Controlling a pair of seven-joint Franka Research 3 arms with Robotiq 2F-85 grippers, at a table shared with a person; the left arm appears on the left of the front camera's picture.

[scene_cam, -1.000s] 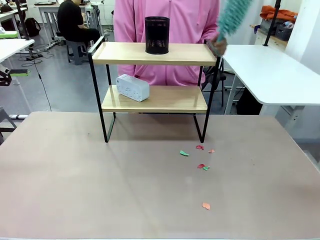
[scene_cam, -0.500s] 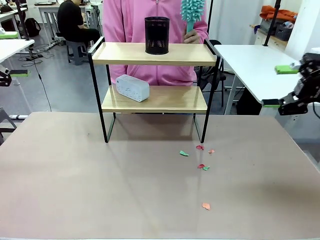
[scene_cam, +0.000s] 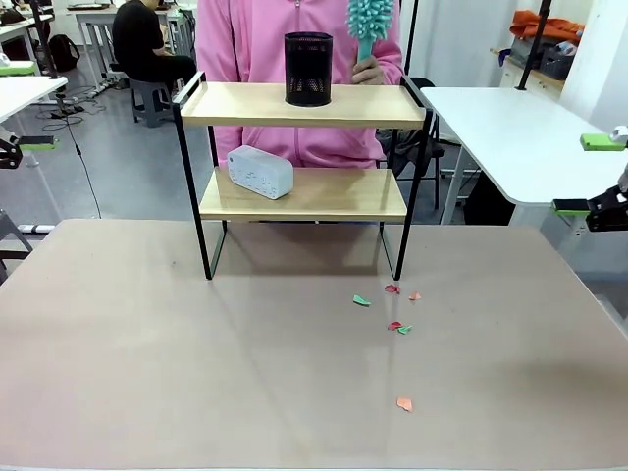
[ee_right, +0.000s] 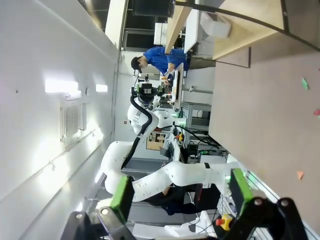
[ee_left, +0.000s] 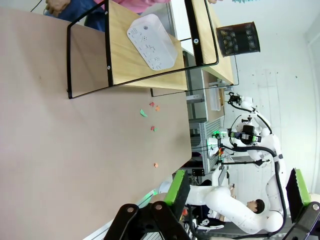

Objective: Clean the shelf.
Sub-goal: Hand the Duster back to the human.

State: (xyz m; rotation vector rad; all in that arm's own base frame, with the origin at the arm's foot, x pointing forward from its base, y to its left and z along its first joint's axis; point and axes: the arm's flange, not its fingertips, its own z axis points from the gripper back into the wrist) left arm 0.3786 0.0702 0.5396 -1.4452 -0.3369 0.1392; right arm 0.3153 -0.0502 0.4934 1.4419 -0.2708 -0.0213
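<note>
The shelf (scene_cam: pixel 304 106) stands at the table's far side, with two light boards in a black frame. A black mesh cup (scene_cam: pixel 308 69) sits on its top board and a white box (scene_cam: pixel 260 172) on the lower one. Behind it a person in pink holds a teal duster (scene_cam: pixel 370 18) upright above the top board. My right gripper (scene_cam: pixel 589 175) hangs open at the right edge, far from the shelf; its green pads (ee_right: pixel 122 197) hold nothing. My left gripper (ee_left: pixel 239 192) is open and empty, with the shelf (ee_left: pixel 135 65) far ahead of it.
Small red, green and orange paper scraps (scene_cam: pixel 392 306) lie on the brown table (scene_cam: pixel 147 343) in front of the shelf's right leg, one more (scene_cam: pixel 404 403) nearer me. A white side table (scene_cam: pixel 520 137) stands at the right.
The person swung the duster from the shelf's right end to upright behind the top board. My right gripper came into view at the right, then drew back toward the edge.
</note>
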